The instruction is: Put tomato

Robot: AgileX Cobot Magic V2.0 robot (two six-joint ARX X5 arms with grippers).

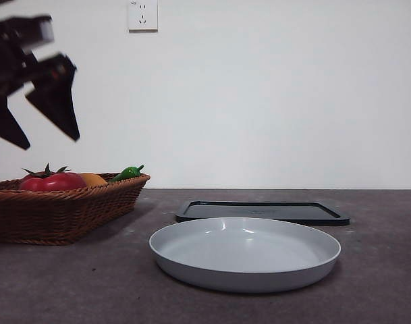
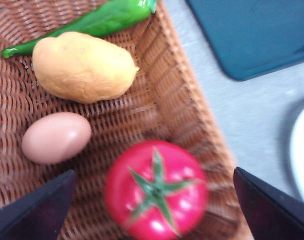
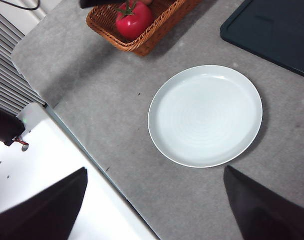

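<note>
The red tomato (image 2: 156, 191) with its green star stem lies in the wicker basket (image 2: 181, 95), near one corner; it also shows in the front view as the tomato (image 1: 51, 181) and in the right wrist view as the tomato (image 3: 134, 20). My left gripper (image 1: 48, 138) hangs open above the basket (image 1: 63, 209), its jaws spread to either side of the tomato, not touching it. A white plate (image 1: 245, 253) sits empty on the table. My right gripper (image 3: 154, 210) is open high over the table edge, near the plate (image 3: 205, 115).
In the basket beside the tomato lie an egg (image 2: 56, 137), a yellow-orange lumpy fruit (image 2: 83, 66) and a green pepper (image 2: 99, 21). A dark tray (image 1: 262, 211) lies flat behind the plate. The basket (image 3: 142, 40) stands near the table's corner.
</note>
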